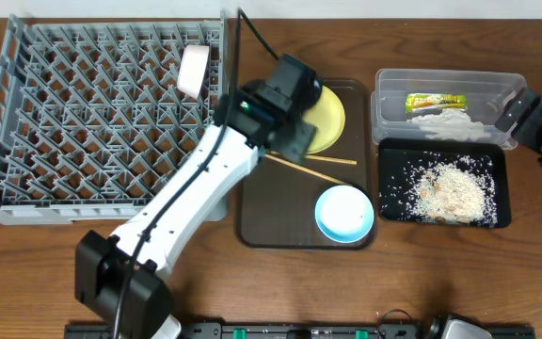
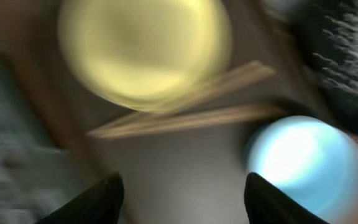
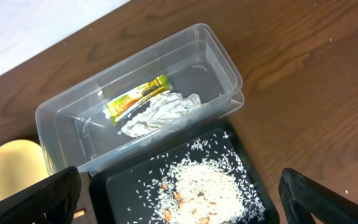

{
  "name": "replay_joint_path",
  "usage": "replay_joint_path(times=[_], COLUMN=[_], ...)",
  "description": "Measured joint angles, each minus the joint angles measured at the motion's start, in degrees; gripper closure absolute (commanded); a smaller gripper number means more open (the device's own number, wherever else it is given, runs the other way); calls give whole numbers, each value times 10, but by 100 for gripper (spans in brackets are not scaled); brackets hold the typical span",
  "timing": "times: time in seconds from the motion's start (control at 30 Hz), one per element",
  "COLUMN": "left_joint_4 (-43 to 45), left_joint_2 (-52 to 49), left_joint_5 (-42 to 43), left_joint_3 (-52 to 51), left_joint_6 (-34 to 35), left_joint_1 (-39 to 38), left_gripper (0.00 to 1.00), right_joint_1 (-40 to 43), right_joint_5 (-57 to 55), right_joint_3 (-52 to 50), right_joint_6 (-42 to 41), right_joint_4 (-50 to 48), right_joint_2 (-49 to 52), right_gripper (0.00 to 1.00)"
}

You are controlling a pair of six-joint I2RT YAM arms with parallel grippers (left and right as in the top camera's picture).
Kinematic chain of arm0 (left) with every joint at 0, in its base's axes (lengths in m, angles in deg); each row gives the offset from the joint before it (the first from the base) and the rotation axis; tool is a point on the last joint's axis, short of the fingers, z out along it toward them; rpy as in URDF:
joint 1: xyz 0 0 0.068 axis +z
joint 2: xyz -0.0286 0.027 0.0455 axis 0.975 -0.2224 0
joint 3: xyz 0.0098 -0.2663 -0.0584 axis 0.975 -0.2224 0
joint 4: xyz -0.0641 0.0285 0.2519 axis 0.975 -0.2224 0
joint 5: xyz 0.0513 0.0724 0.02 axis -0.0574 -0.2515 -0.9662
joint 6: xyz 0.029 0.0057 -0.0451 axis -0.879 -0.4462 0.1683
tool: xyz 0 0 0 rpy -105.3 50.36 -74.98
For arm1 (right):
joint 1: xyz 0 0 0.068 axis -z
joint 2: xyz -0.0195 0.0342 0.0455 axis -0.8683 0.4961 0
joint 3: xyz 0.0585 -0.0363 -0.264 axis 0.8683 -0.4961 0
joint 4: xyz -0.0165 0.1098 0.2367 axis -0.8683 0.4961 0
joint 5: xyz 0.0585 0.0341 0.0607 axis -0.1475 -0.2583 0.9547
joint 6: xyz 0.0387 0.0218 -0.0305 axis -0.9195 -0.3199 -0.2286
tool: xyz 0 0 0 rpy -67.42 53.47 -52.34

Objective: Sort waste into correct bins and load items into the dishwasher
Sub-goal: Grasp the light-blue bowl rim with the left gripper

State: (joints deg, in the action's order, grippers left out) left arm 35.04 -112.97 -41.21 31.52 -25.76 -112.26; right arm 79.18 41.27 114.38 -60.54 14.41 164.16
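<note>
Grey plastic forms the dish rack point(image 1: 102, 113), which fills the nine-to-eleven o'clock part of the wooden table point(image 1: 252, 282). A small white cup point(image 1: 193, 69) sits tilted among the pegs near the rack's one o'clock corner. The white left arm point(image 1: 196, 188) rises from seven o'clock and reaches over the brown serving tray point(image 1: 280, 226) at the table's centre. In the blurred wrist view the left gripper point(image 2: 182, 205) hangs above the tray with its dark fingertips point(image 2: 98, 199) spread and nothing between them. On the tray, the round yellow plate point(image 1: 330, 121) lies at twelve o'clock, partly hidden under the wrist. The two wooden chopsticks point(image 1: 313, 169) lie across the middle, touching the plate's lower edge. The light-blue-rimmed bowl point(image 1: 344, 213) stands upright and empty at five o'clock. Beside the tray, at two o'clock of the table, the clear plastic tub point(image 1: 389, 118) holds the green-and-yellow snack wrapper point(image 1: 435, 101), with the crumpled white tissue point(image 1: 450, 120) touching it. Just below the tub, at four o'clock, the black tray point(image 1: 393, 212) carries the scattered rice scraps point(image 1: 452, 191). The right gripper point(image 3: 179, 202) hovers near the tub's three o'clock end, with its jaws wide apart and empty.
</note>
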Motion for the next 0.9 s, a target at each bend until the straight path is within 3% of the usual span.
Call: replay_joint_path(times=[0.27,0.53,0.9], left_joint_4=[-24,79,96], left_joint_2=[-30,-35,-91], left_joint_5=[113,130,128], left_joint_3=[-86,-149,-154], left_joint_6=[91,238,323], left_joint_1=[-50,-56,-72], left_gripper=[36,36,36], right_joint_1=[0,0,0], right_joint_5=[0,0,0], right_joint_3=[0,0,0], right_joint_6=[0,0,0], right_joint_4=[0,0,0], right_joint_2=[0,0,0], right_gripper=[1,1,1])
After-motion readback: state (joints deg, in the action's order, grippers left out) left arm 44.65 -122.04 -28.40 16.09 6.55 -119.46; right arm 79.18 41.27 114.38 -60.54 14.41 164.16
